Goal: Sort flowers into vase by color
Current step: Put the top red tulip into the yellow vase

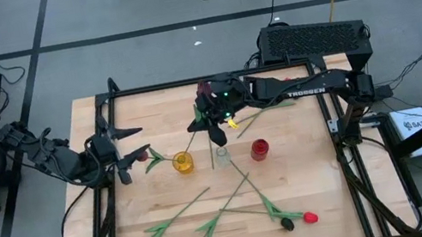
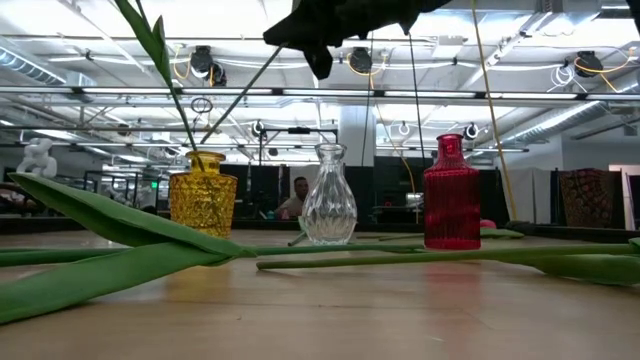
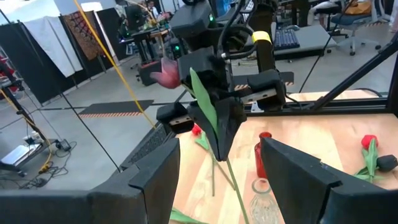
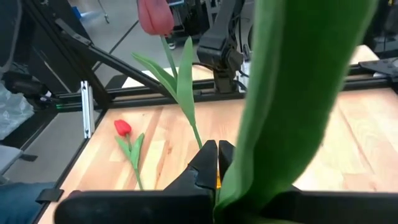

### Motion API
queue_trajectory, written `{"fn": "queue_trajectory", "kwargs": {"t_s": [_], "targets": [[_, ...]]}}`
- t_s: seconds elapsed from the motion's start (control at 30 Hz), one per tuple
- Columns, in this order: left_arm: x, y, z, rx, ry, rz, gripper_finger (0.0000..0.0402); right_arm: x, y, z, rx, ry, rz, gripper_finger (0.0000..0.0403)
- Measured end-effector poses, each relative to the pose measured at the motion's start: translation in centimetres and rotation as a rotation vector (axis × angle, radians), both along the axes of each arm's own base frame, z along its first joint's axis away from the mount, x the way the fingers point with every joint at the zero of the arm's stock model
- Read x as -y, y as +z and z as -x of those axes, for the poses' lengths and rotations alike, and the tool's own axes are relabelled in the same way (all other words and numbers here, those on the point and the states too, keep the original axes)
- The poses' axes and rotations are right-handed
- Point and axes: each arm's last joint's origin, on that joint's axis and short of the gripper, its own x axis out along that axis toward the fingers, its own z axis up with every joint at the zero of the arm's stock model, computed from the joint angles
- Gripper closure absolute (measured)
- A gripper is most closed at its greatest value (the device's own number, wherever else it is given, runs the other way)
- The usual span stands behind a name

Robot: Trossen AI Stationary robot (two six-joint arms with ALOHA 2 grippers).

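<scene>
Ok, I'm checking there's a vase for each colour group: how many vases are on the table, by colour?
Yellow vase: 1
Clear vase: 1
Red vase: 1
Total: 3

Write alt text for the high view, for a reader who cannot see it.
The right gripper, shut on a tulip, hangs above three small vases, yellow, clear and red. The left gripper waits open at the table's left edge; more tulips lie nearer.
</scene>
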Motion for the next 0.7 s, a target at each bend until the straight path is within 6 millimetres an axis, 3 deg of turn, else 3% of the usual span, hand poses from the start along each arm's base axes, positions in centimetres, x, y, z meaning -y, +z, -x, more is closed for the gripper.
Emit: {"fn": "queue_trajectory", "kwargs": {"t_s": [0.7], "targets": [[-0.04, -0.26, 0.05, -0.025, 0.003, -0.016, 0.0171, 0.12, -0.94, -0.64, -0.012, -0.040, 0.040, 0.0399]]}}
